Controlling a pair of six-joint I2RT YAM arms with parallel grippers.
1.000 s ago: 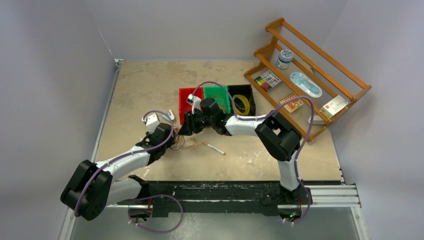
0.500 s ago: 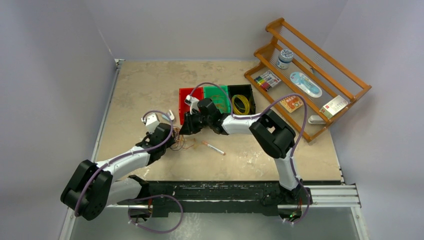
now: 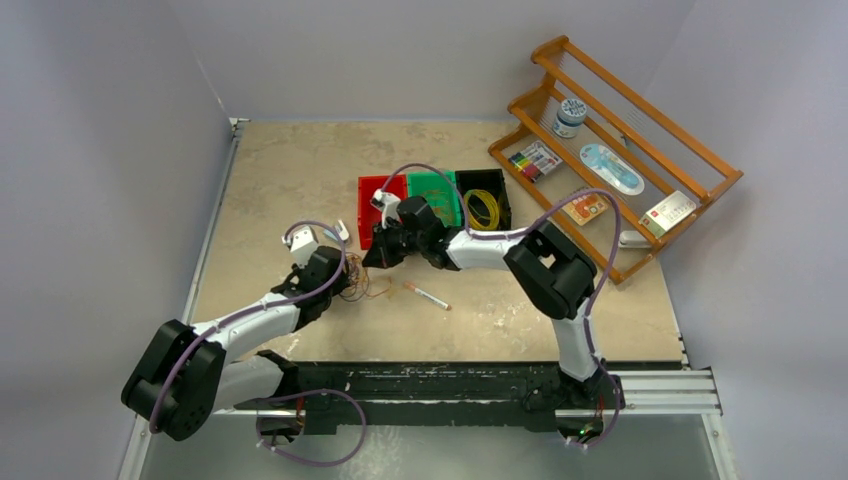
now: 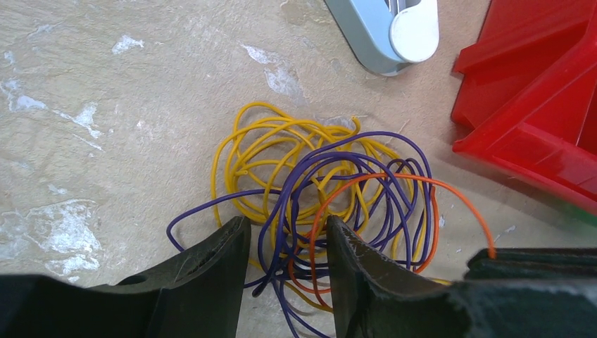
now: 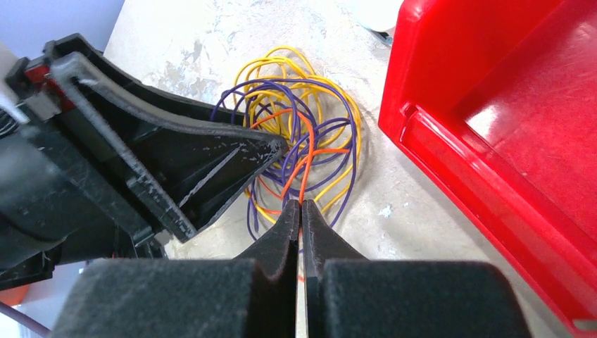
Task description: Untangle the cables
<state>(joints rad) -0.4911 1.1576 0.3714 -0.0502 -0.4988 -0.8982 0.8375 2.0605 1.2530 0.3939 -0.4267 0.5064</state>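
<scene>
Our L gripper [image 4: 287,236] sits w/ jaws apart astride the cables [image 4: 331,183], purple loops btwn them; our R gripper [image 5: 300,211] is pinched on the orange cable [image 5: 304,176].

Holds left claw [image 4: 288,236] open, low over the counter [image 4: 105,84]; pinches right claw [image 5: 301,208] shut on the cables [image 5: 307,162]; angles both wrists down, tips nearly meeting.

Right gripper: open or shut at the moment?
The right gripper is shut on the orange cable: in its wrist view the fingers meet, the strand pinched between their tips.
</scene>
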